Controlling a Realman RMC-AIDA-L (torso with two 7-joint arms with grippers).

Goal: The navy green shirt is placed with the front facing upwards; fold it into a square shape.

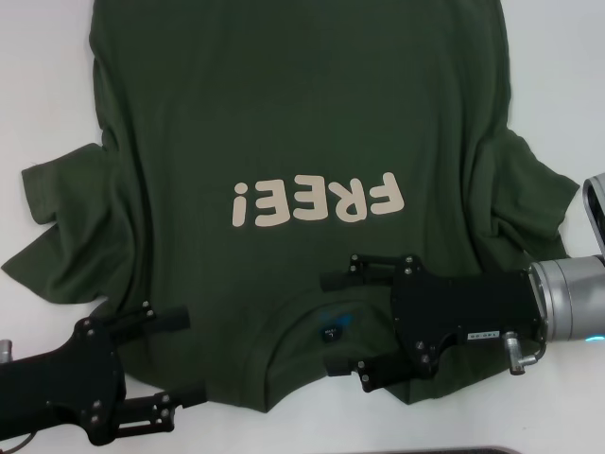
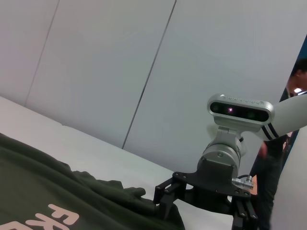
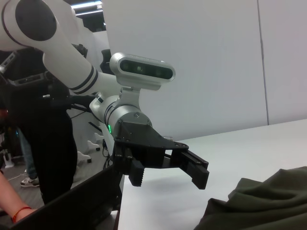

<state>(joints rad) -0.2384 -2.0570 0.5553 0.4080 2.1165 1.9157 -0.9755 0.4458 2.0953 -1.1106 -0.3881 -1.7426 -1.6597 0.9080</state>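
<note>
Both claws hang released over the near, collar end of the navy green shirt [image 1: 284, 123]: the left gripper [image 1: 180, 357] at its shoulder corner, the right gripper [image 1: 337, 322] by the neckline. Lying print-up on the white desk [image 1: 558, 76], the light, limp cotton would sag and crease, so pinching shoulder seam and hem edges looks best.

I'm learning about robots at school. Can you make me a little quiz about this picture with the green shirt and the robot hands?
1. True or false: the navy green shirt lies with its "FREE!" print facing up.
2. Which gripper sits over the neck opening? A) left gripper B) right gripper
3. Fill in: the fingers of both grippers are ____.

Key:
1. True
2. B; the left gripper is at the shirt's shoulder edge.
3. open
</note>
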